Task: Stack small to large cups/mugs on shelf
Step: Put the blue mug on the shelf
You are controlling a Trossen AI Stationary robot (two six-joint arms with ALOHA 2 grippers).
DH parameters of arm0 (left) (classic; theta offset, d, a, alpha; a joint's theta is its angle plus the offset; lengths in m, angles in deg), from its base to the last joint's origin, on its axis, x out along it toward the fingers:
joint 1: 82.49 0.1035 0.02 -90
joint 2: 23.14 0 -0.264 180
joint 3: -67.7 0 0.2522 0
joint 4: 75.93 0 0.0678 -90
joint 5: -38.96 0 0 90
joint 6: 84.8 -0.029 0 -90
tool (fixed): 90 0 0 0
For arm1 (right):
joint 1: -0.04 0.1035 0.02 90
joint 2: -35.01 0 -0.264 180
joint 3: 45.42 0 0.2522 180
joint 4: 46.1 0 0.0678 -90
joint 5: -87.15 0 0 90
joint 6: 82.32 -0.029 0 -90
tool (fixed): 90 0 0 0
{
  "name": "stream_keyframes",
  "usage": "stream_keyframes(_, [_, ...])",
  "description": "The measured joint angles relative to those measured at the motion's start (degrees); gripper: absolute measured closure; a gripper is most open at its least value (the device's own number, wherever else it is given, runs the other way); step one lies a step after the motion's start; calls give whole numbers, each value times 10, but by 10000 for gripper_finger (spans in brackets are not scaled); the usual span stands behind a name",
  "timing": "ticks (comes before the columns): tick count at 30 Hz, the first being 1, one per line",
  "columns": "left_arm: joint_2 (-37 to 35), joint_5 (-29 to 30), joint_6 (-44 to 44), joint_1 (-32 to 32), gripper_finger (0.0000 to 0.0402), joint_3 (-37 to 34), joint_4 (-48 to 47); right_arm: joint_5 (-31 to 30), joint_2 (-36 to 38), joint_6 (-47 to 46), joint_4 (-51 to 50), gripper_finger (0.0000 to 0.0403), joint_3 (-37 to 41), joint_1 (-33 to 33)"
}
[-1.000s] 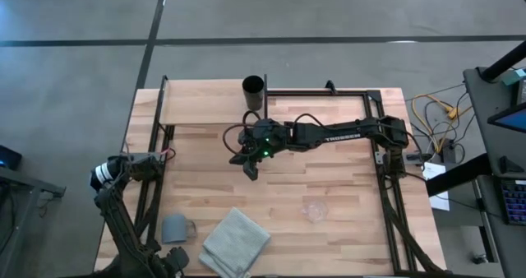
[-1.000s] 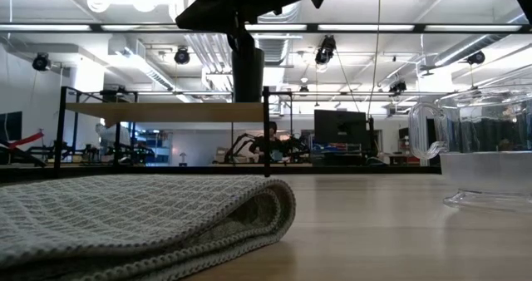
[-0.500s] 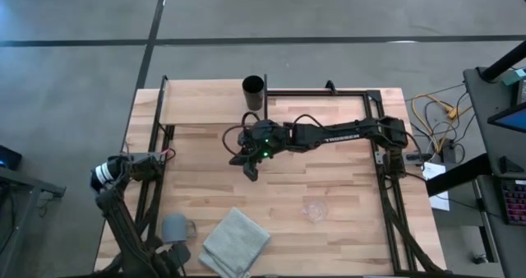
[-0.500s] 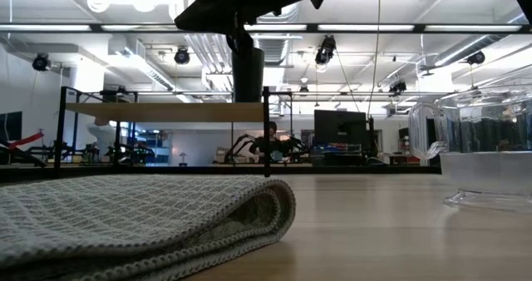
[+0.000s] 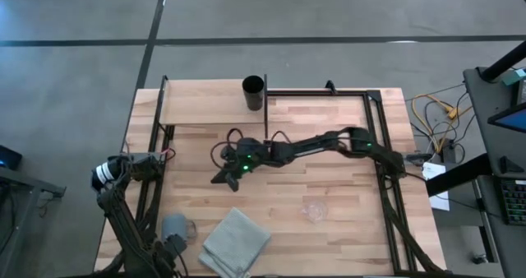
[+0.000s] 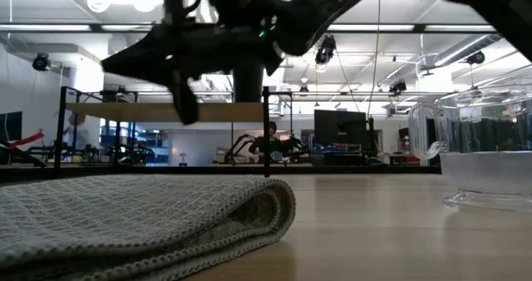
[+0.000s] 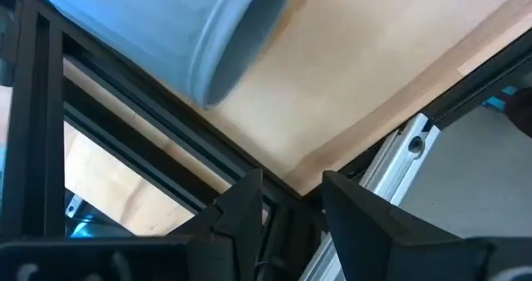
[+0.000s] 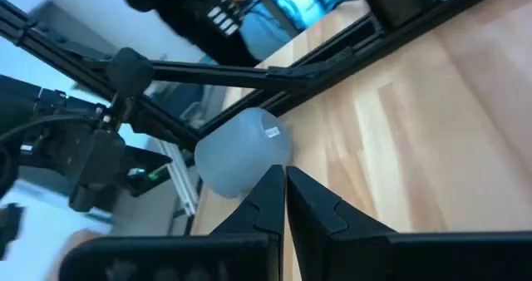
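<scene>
Right arm stretches well above the surface (image 5: 329, 187), its gripper (image 5: 226, 178) mid-table with jaws shut and empty. Left gripper (image 5: 174, 247) sits at the near-left corner, jaws parted, beside the mug (image 5: 173, 226). Black cup (image 5: 253, 93) stands on the shelf (image 5: 205, 105); glass cup (image 5: 314, 210) sits right of the cloth (image 5: 236, 241).

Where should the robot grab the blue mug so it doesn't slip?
The blue mug stands near the table's front left corner, its handle poking toward the grey cloth. Probably best to pinch the round body from above, on the sides away from the handle. The left gripper is right beside it, fingers open; the cloth leaves less room on the handle side.
</scene>
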Motion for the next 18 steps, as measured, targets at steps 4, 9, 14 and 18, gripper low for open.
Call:
stream_keyframes(4, [1, 17, 0, 0, 288, -1, -22, 36, -79, -16, -10, 394, -95, 0])
stream_keyframes(9, [1, 24, 0, 2, 288, -2, -48, 45, -141, -2, -111, 394, -217, 1])
stream_keyframes(14, [1, 37, 1, 2, 288, -3, -47, 42, -175, 29, -170, 394, -297, 0])
stream_keyframes(18, [1, 61, 1, 2, 288, -3, -45, 41, -176, 42, -196, 394, -317, 0])
